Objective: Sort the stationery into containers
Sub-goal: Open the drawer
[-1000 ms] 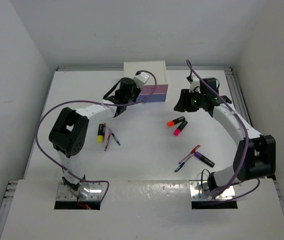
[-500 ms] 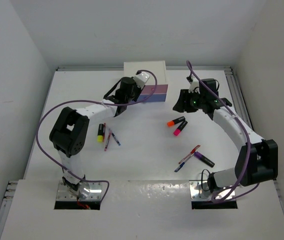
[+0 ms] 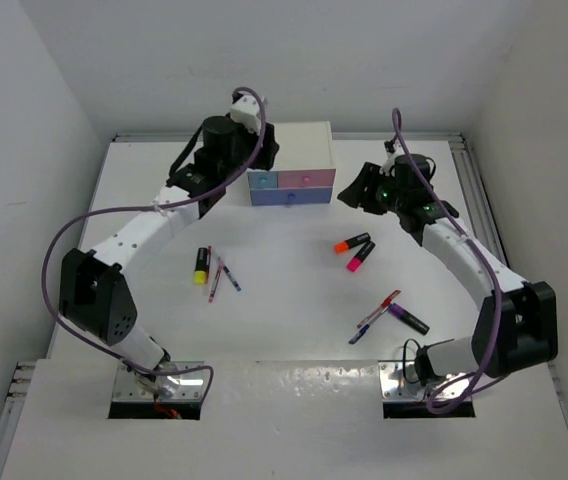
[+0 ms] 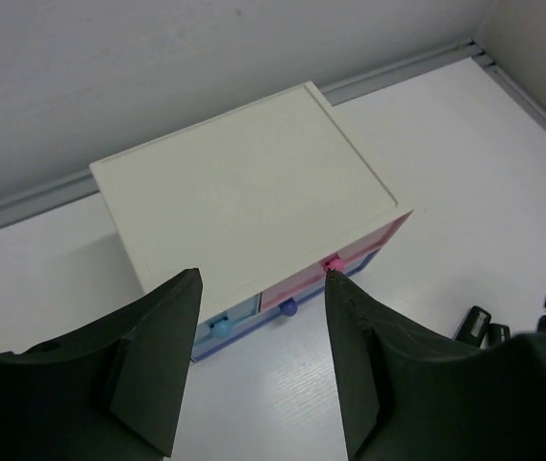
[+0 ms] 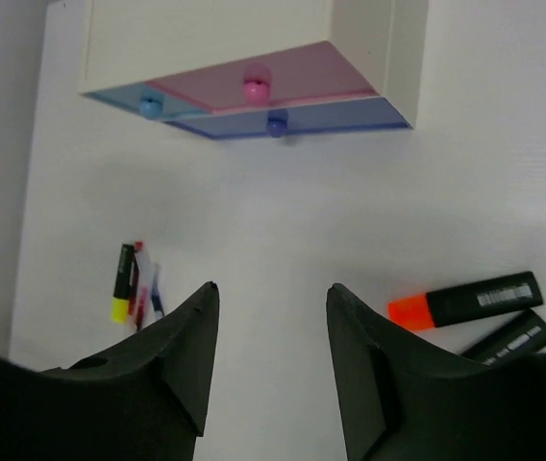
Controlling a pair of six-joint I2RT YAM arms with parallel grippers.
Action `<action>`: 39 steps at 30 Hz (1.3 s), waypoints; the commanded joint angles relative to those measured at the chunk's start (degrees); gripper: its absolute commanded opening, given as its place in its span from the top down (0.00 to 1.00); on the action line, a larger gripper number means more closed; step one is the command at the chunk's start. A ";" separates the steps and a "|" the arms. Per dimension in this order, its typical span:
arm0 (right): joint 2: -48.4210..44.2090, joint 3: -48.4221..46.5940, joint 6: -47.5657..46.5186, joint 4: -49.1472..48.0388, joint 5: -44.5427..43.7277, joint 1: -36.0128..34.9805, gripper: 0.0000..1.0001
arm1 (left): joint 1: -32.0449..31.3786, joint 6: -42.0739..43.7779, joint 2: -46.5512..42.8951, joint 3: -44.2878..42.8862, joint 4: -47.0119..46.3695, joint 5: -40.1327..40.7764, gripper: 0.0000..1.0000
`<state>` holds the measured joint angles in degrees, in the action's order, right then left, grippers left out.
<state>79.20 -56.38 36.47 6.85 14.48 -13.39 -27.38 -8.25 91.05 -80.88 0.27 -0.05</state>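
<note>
You've sorted nothing yet: the small white box-shaped cabinet (image 3: 289, 148) stands far back, drawers (image 3: 292, 188) shut; orange highlighter (image 3: 352, 243), pink highlighter (image 3: 360, 256) and thin pens (image 3: 216, 280) lie loose on the surface (image 3: 294, 295). Left claw (image 4: 263, 288) and right claw (image 5: 273, 293) gape empty.

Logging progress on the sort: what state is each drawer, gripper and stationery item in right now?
Light-blue drawer: shut.
Pink drawer: shut.
Periwinkle drawer: shut.
Left gripper: open, empty.
Right gripper: open, empty.
Orange highlighter: loose on table.
Pink highlighter: loose on table.
Yellow highlighter: loose on table.
Purple highlighter: loose on table.
Left pens: loose on table.
Right pens: loose on table.
</note>
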 commanded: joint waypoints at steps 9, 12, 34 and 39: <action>13.68 -11.11 -3.07 -7.12 -19.92 -10.34 0.59 | 4.08 -6.78 4.14 -7.27 5.97 -5.83 0.39; 17.02 -14.01 -3.69 -7.03 -24.30 -11.83 0.59 | 3.30 -5.64 6.50 -9.11 6.84 -3.56 0.37; 29.69 -23.07 -6.41 -10.98 -30.91 -15.44 0.59 | 5.75 -5.81 19.08 -15.09 7.37 -4.78 0.38; 31.10 -24.13 -5.88 -11.51 -30.65 -15.70 0.59 | 6.02 -6.34 19.78 -15.01 7.02 -5.48 0.38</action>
<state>109.23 -77.80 30.83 -1.61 -15.03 -28.38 -22.37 -14.02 110.74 -93.95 8.99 -4.71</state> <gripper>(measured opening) 0.413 0.620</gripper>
